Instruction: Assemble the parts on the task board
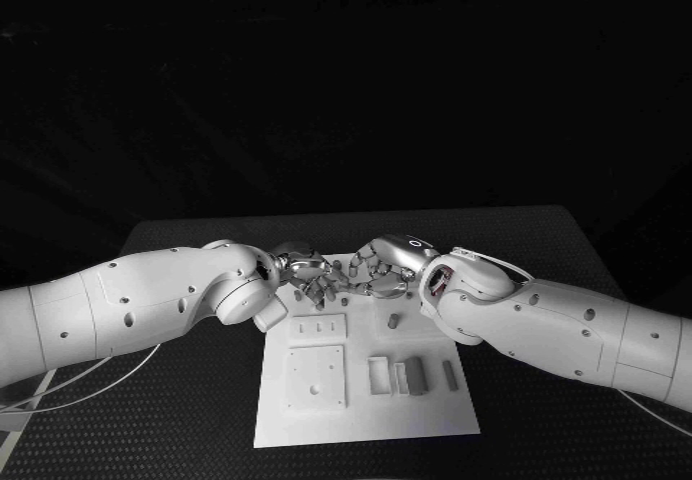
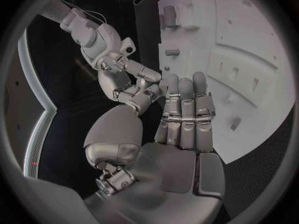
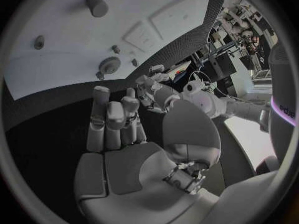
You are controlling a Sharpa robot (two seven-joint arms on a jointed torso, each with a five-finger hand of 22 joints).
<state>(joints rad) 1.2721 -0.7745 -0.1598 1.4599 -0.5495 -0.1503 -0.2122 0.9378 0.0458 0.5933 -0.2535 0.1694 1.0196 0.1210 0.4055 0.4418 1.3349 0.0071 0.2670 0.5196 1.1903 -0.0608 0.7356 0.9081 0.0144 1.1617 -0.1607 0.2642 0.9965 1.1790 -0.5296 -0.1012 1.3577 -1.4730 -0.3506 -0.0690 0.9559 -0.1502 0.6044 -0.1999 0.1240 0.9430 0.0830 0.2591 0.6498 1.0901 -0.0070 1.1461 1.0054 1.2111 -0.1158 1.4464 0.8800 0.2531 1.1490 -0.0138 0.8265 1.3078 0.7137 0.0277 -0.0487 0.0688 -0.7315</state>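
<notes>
Where the two silver hands meet over its far end, the flat white rectangular task board (image 1: 368, 415) lies mid-table, its shallow recessed pockets empty beside small grey block parts (image 1: 415, 375) and a grey peg (image 1: 394, 321); a small grey gear (image 3: 109, 65) sits on it too. Left hand (image 1: 307, 273) fingers extended side by side, probably holding something. Right hand (image 1: 381, 268) fingers loosely curled; whether it holds anything, cannot tell. Black textured table (image 1: 173, 430), dark room.

surface: black table (image 1: 188, 240), ribbed dark mat | backdrop: unlit black beyond its far edge | side: cluttered equipment and cables (image 3: 239, 22) under bright light
</notes>
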